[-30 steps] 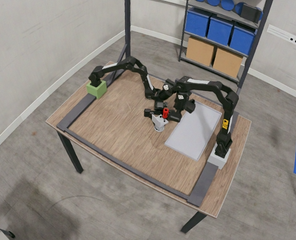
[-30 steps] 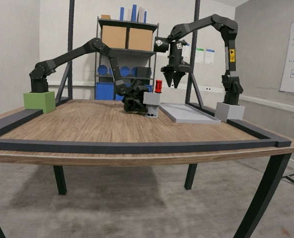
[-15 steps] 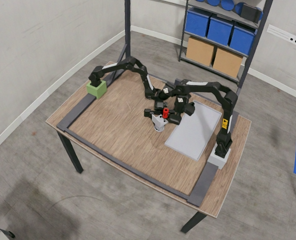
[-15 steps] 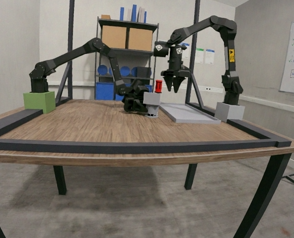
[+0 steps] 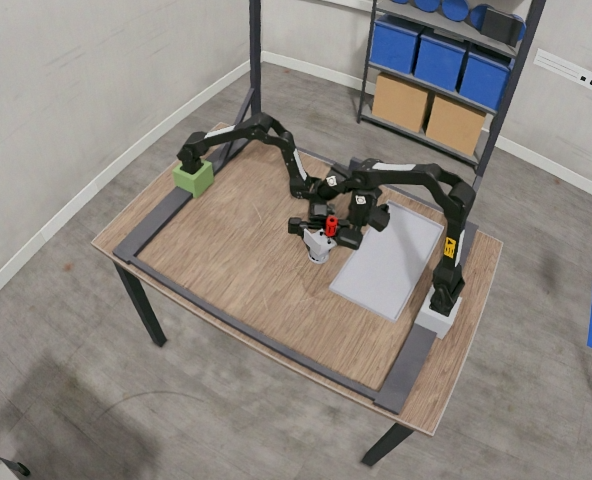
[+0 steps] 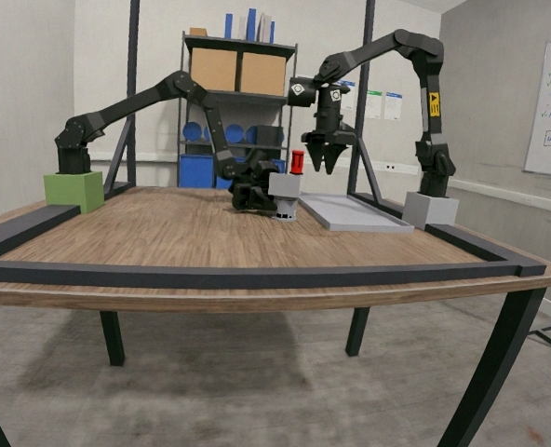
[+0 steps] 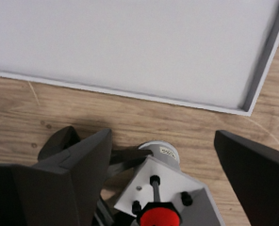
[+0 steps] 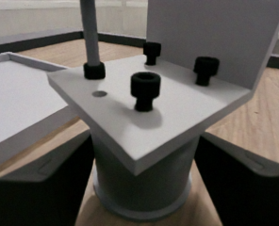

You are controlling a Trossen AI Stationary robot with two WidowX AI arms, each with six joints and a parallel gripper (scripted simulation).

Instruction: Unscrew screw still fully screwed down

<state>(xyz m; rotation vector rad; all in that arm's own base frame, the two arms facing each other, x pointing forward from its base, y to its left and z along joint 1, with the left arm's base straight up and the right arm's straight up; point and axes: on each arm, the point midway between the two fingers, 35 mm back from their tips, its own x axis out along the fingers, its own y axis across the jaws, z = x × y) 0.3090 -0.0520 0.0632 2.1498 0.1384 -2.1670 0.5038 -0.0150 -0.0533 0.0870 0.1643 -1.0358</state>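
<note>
Top view is showing the joint module (image 5: 318,257) (image 6: 286,209) (image 7: 170,152) (image 8: 144,184) standing on the wooden table (image 5: 224,237) (image 6: 145,236) (image 7: 106,110) (image 8: 250,127), well inside its front edge, with open wood toward the green base block (image 5: 193,178) (image 6: 73,191). The gray tray (image 5: 394,258) (image 6: 362,216) (image 7: 130,92) (image 8: 22,104) is lying near the module, narrowing the room there. The left gripper (image 5: 357,219) (image 6: 324,169) (image 7: 163,136) is hanging near the right gripper (image 5: 321,238) (image 6: 278,204) (image 7: 146,155) (image 8: 145,137).

Exterior view is giving the left gripper free air under its parted fingertips, beside the upright red screwdriver (image 5: 331,226) (image 6: 297,162) (image 7: 159,217) (image 8: 90,33). The right gripper is reaching in low at the module, under the bracket (image 5: 314,241) (image 6: 284,184) (image 7: 172,184) (image 8: 121,118).

Left wrist view is looking down past wide-open fingers holding nothing; the screwdriver and module are lying toward the lower edge, beyond the tray's rim.

Right wrist view is showing the fingers set wide and clasping both sides of the module below the bracket. The screwdriver's shaft is meeting the low-seated screw (image 7: 155,180) (image 8: 94,71), while three other screws, including the nearest one (image 8: 145,87), are standing raised. The bracket is sitting on top of the module.
</note>
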